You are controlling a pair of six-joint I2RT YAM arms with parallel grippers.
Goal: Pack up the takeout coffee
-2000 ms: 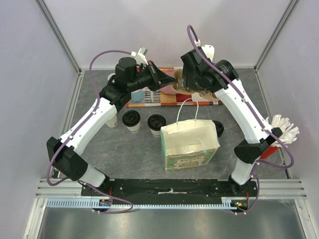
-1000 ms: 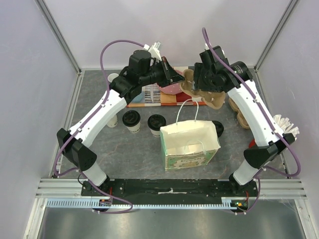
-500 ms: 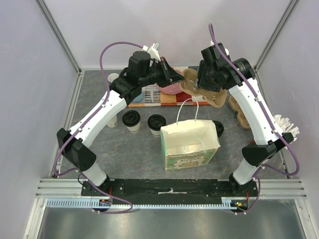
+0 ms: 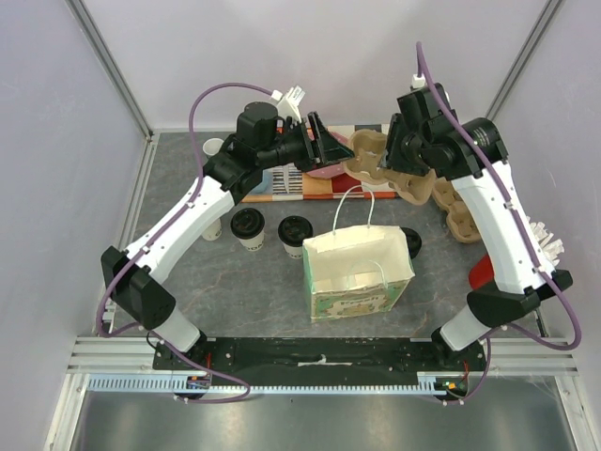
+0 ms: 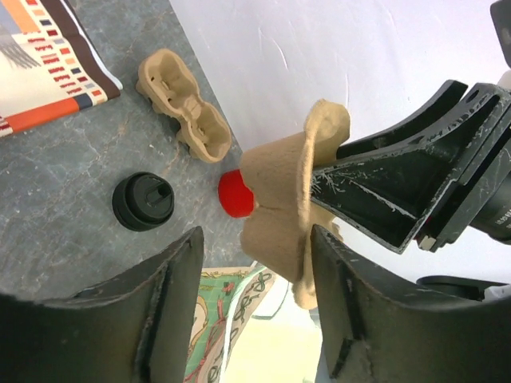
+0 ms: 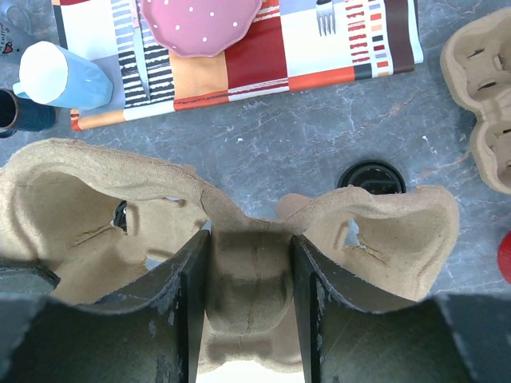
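Observation:
Two lidded takeout coffee cups (image 4: 249, 225) (image 4: 295, 232) stand left of the open paper bag (image 4: 357, 272). A loose black lid (image 4: 410, 241) lies right of the bag, the same lid (image 5: 142, 201) (image 6: 370, 176) showing in both wrist views. A brown pulp cup carrier (image 4: 374, 155) (image 6: 96, 191) hangs in the air above the placemat's right end. My right gripper (image 4: 404, 160) (image 6: 249, 247) is shut on its middle bridge. My left gripper (image 4: 333, 148) (image 5: 255, 239) stands open just left of the carrier (image 5: 295, 223), holding nothing.
A striped placemat (image 6: 319, 48) carries a pink dotted bowl (image 6: 200, 20), with a light blue mug (image 6: 64, 76) and a navy mug (image 6: 16, 112) beside it. More pulp carriers (image 4: 455, 211) (image 5: 184, 108) lie at the right. A red object (image 5: 235, 194) sits near them.
The left gripper has opened and let go of the carrier. The right gripper has closed on the carrier's middle, and that arm has shifted right.

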